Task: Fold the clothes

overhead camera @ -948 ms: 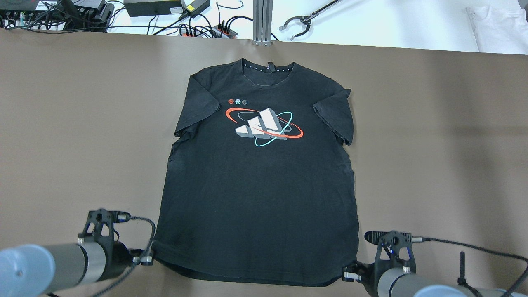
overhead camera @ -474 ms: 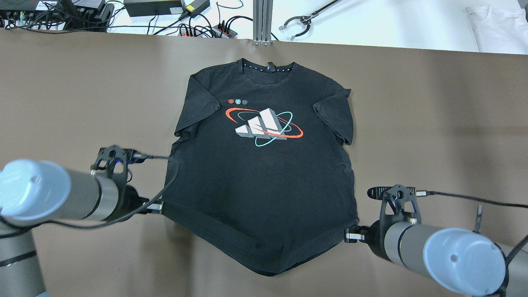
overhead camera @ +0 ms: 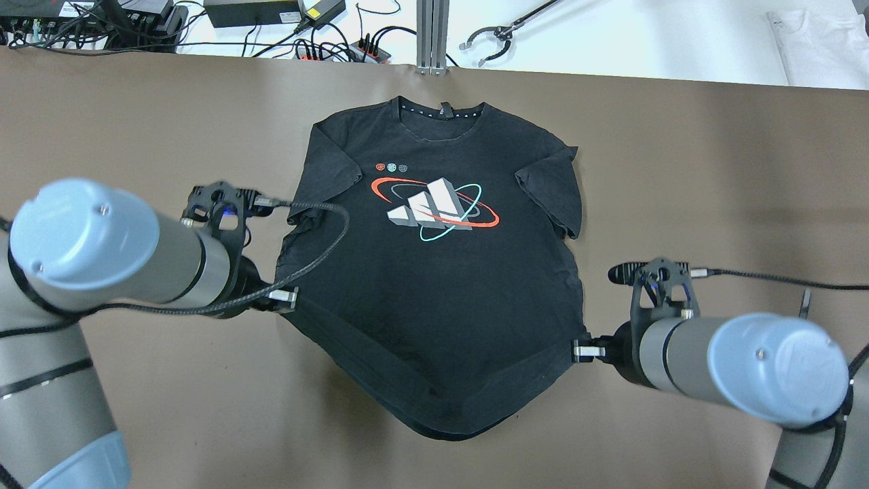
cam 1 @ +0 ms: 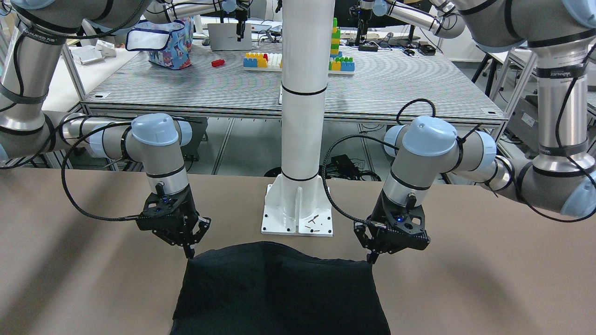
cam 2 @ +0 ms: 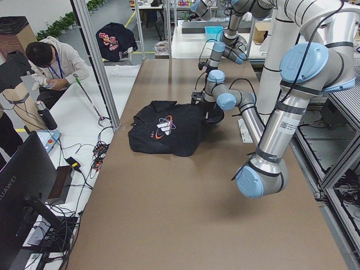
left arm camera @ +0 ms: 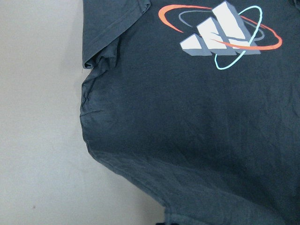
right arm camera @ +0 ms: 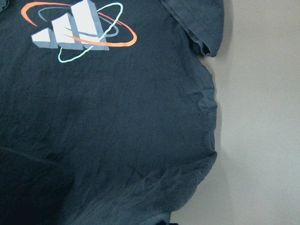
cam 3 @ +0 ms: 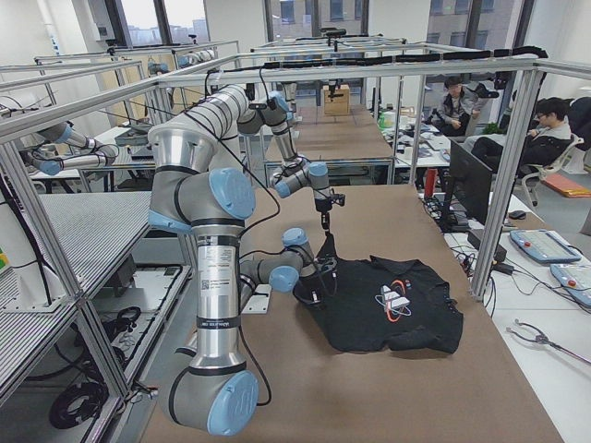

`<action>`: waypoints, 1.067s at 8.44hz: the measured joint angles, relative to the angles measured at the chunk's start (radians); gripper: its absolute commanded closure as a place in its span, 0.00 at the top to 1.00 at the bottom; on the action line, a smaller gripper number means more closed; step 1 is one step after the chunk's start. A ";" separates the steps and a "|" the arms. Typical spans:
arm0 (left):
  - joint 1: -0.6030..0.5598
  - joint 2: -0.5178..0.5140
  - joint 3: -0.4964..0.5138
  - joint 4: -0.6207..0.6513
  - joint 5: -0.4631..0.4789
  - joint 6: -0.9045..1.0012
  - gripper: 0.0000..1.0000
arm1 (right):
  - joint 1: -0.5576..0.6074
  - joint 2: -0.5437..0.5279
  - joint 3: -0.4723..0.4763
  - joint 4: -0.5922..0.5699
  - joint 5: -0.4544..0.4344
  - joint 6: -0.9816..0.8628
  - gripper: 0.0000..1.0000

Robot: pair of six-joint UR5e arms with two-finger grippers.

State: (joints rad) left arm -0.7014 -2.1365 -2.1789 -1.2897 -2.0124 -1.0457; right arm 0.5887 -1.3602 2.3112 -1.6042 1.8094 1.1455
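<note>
Both arms are on the black T-shirt (overhead camera: 434,285) here, which lies face up in the middle of the brown tabletop (overhead camera: 713,170), with its collar (overhead camera: 440,112) at twelve o'clock, far from the robot. The left gripper (overhead camera: 284,297) is pinched tight on the hem corner at about eight o'clock of the shirt. The right gripper (overhead camera: 578,351) is clamped on the opposite corner at four o'clock. Between them the hem (overhead camera: 445,426) sags in a slack curve toward six o'clock and looks to be off the surface, while the printed logo (overhead camera: 434,207) and the sleeves (overhead camera: 326,180) lie flat.

A corner each: that keeps the bottom edge spread wide, so it travels as one line rather than bunching. By my reading this is the first fold, early in the job, with the bottom edge to be carried toward twelve o'clock and laid near the collar. The pair will need to move level and together. The left sits a touch nearer twelve than the right, and a skewed edge means a crooked fold. Thin fabric could also slip free.
</note>
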 measured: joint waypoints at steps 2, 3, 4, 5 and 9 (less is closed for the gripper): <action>-0.001 0.025 -0.050 0.032 -0.097 0.021 0.00 | -0.009 -0.016 0.061 -0.029 0.125 -0.010 0.00; 0.053 0.082 -0.122 0.038 -0.124 0.017 0.00 | -0.067 -0.048 0.105 -0.039 0.164 -0.011 0.00; 0.122 0.152 -0.212 0.039 -0.138 0.009 0.00 | -0.137 -0.081 0.157 -0.053 0.186 -0.012 0.00; 0.187 0.217 -0.295 0.040 -0.146 -0.006 0.00 | -0.209 -0.104 0.209 -0.081 0.197 -0.012 0.00; 0.314 0.319 -0.440 0.042 -0.145 -0.056 0.00 | -0.368 -0.117 0.362 -0.239 0.186 -0.004 0.00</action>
State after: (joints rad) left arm -0.3878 -1.8170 -2.6184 -1.2472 -2.1578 -1.1018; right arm 0.2206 -1.4776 2.6733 -1.8430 1.9957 1.1414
